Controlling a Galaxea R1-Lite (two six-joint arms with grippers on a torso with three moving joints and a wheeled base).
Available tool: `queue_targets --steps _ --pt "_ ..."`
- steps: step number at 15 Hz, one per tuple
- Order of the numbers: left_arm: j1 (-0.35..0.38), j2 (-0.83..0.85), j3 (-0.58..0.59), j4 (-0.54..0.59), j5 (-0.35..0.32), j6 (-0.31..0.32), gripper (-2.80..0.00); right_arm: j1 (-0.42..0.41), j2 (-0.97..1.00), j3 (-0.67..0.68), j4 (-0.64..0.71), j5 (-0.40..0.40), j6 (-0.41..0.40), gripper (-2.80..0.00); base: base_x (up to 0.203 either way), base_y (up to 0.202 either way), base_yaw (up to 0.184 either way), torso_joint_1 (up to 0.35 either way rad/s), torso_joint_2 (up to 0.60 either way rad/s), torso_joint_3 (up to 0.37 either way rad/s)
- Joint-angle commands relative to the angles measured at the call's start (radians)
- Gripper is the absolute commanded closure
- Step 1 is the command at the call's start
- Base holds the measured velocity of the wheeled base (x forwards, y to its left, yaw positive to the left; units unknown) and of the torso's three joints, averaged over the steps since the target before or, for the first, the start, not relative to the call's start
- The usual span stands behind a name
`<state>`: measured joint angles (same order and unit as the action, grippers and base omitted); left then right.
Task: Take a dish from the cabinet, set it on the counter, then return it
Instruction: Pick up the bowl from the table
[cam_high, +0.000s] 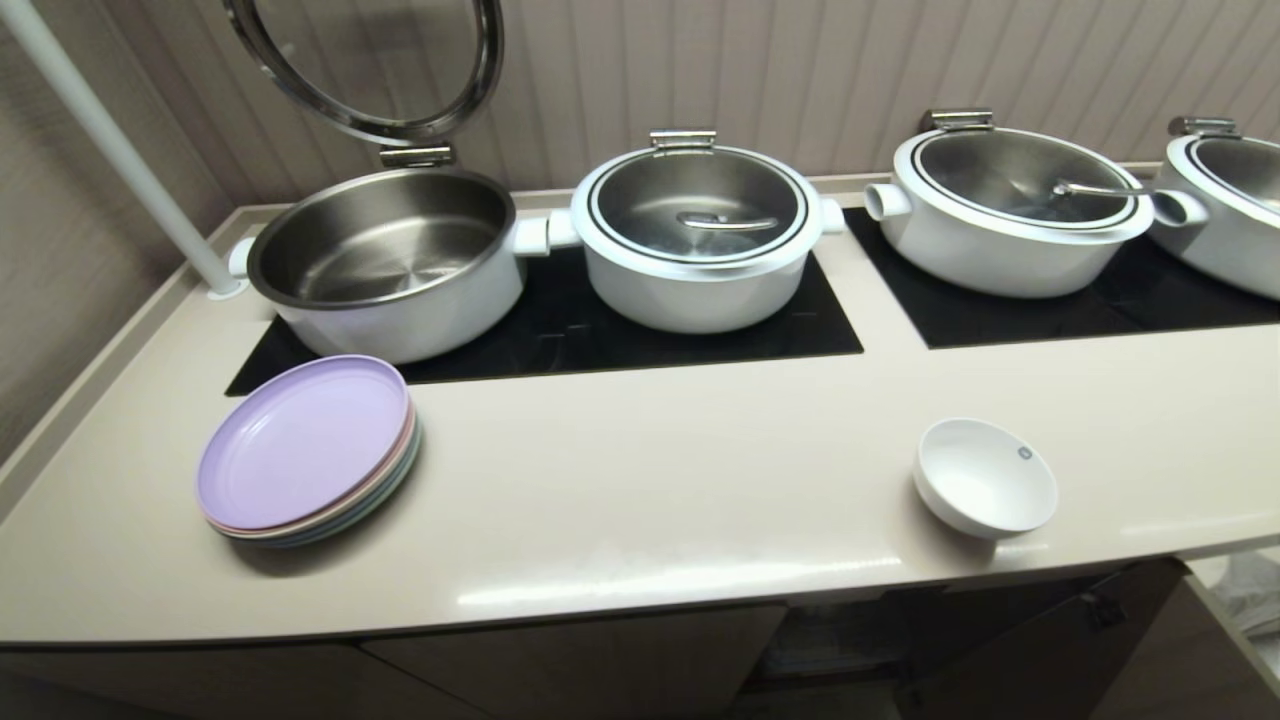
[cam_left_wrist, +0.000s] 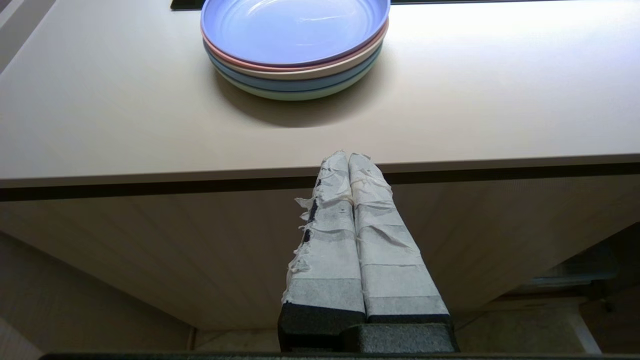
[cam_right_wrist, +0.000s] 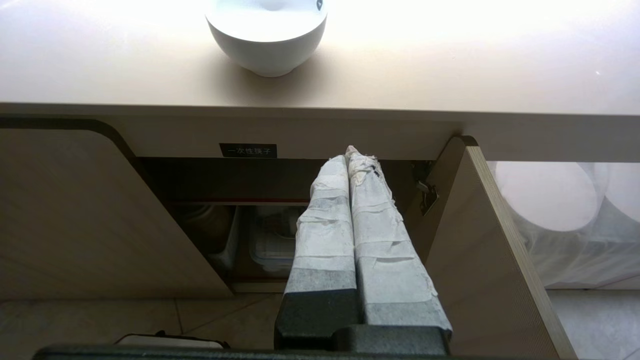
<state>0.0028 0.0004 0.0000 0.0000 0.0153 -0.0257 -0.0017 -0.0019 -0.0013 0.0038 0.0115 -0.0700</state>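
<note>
small white ceramic footed bowl (cam_high: 986, 489) on your glossy beige counter (cam_high: 640, 500), near front edge, blue-grey logo unreadable | cabinet (cam_right_wrist: 100, 215) open, black label (cam_right_wrist: 248, 150) Chinese characters | pastel plates (cam_high: 308, 452): 1 stack | left gripper (cam_left_wrist: 348, 156), right gripper (cam_right_wrist: 352, 152): both closed, empty

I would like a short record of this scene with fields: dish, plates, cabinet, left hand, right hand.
dish: small white ceramic bowl, upright on the glossy beige counter, near its front edge
plates: stack of pastel plates, lilac on top, on the counter's left part
cabinet: beige door open under the dish
left hand: shut, empty, below the counter edge
right hand: shut, empty, before the open cabinet
</note>
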Motion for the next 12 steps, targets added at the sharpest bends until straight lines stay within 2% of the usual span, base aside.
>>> queue_targets --steps 1,12 --pt "0.000 0.000 0.000 0.000 0.000 0.000 0.00 0.000 0.003 0.000 0.000 -0.001 0.009 0.00 0.000 0.000 0.000 0.000 0.00 0.000" --pt "0.000 0.000 0.000 0.000 0.000 0.000 0.00 0.000 0.002 0.000 -0.004 0.004 0.013 0.00 0.000 0.000 0.000 0.000 0.00 0.000"
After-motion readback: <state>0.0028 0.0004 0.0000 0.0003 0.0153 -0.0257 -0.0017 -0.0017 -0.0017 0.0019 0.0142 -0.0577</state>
